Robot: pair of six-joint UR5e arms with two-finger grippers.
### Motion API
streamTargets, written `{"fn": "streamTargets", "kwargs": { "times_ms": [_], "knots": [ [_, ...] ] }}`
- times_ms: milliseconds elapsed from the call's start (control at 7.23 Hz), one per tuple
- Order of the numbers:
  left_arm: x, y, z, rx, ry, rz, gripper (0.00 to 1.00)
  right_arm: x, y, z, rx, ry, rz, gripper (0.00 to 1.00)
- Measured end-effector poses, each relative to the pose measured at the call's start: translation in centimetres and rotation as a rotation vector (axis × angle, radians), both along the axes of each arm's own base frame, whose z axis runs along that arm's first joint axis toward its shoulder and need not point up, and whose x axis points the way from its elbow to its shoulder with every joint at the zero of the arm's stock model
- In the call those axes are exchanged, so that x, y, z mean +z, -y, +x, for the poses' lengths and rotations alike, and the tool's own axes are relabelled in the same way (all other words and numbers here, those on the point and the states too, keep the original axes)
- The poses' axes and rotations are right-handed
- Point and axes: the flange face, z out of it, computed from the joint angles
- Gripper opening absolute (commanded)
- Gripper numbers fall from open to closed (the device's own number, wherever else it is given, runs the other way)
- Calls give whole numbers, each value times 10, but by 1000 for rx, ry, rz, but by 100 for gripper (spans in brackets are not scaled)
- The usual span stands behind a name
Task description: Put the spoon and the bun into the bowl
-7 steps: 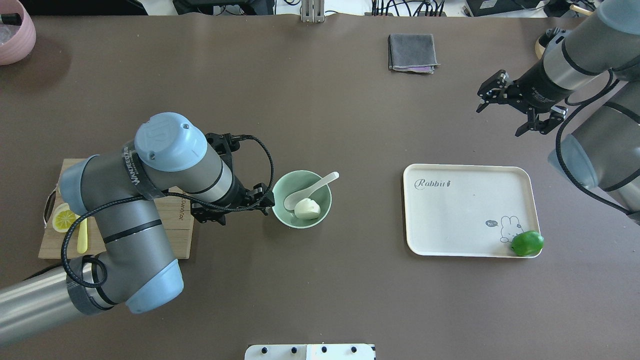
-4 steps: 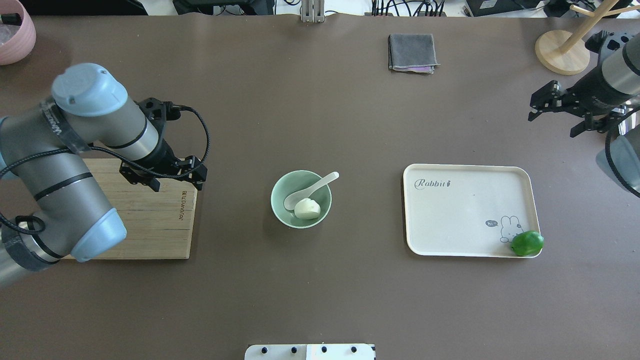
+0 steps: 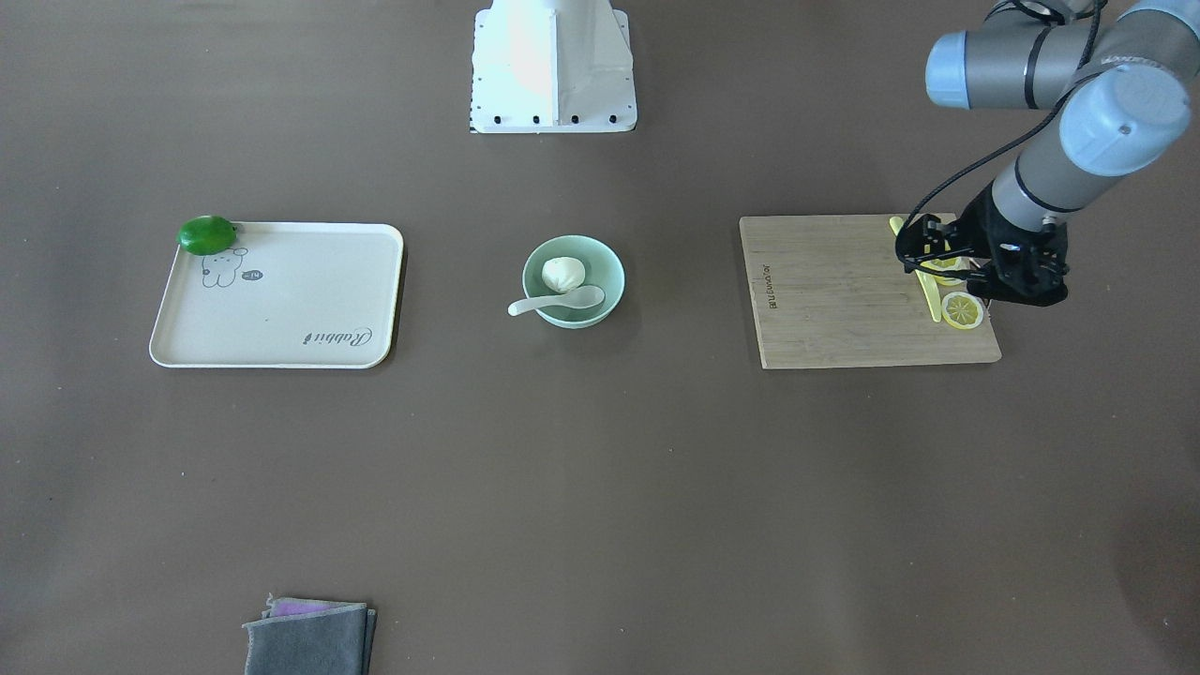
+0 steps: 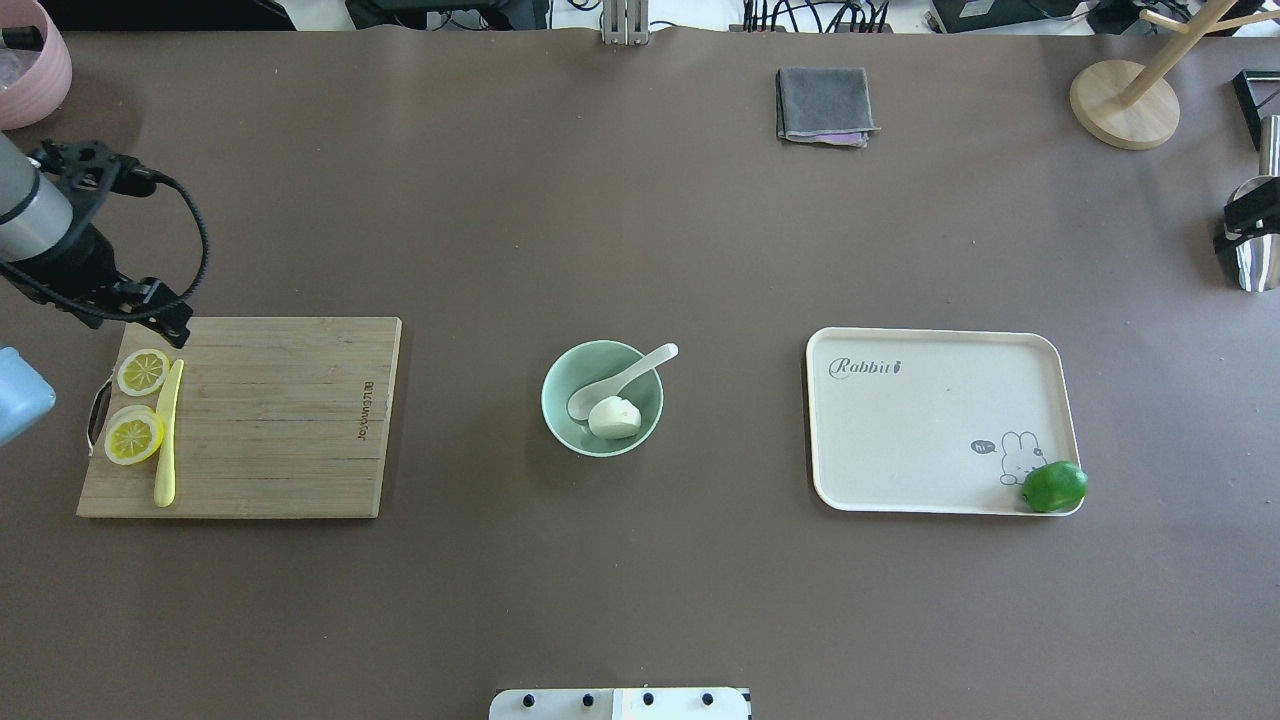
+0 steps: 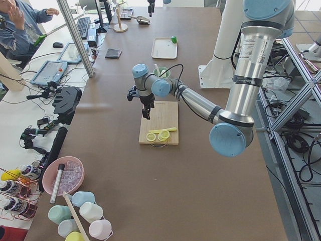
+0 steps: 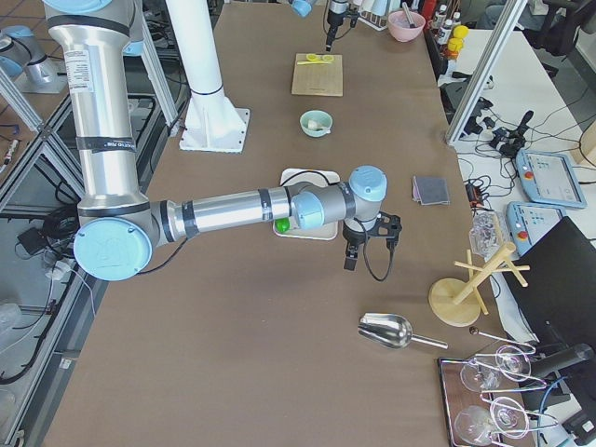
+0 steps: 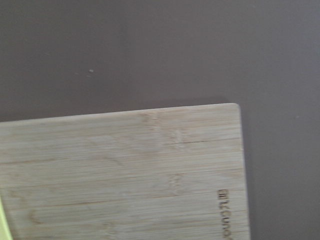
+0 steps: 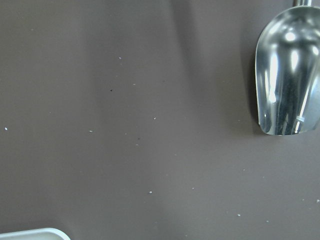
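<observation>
The mint-green bowl (image 4: 558, 402) stands at the table's middle and also shows in the front-facing view (image 3: 609, 272). The white bun (image 4: 614, 417) lies inside it. The cream spoon (image 4: 640, 365) has its scoop in the bowl and its handle over the rim. My left gripper (image 4: 140, 310) hangs open and empty over the far left corner of the wooden board (image 4: 270, 420), far from the bowl. Only a black part of my right gripper (image 4: 1238, 222) shows at the right edge, above a metal scoop (image 4: 1255, 268); it is open.
Lemon slices (image 4: 143, 372) and a yellow-green knife (image 4: 168, 430) lie on the board's left end. A cream tray (image 4: 920, 420) with a lime (image 4: 1054, 486) on its corner is right of the bowl. A grey cloth (image 4: 825, 105), a wooden stand (image 4: 1120, 100) and a pink bowl (image 4: 25, 70) sit along the far edge.
Both arms pulled away outward: the left from beside the bowl to the board's far left corner, the right to the table's right edge. Bowl, spoon and bun stayed put.
</observation>
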Motion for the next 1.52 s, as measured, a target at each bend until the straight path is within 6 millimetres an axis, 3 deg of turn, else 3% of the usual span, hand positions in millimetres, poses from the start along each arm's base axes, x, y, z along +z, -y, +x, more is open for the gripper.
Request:
{"fn": "streamTargets", "kwargs": {
  "times_ms": [553,968,1521],
  "knots": [
    [57,-4,-107,0,24,49,98,31,3,58,32,-13,-11,100],
    [105,-21,-171,-43,46,19,98,28,10,75,33,-25,-42,100],
    [142,-33,-206,19,40,40,98,29,10,82,17,-23,-27,100]
  ]
}}
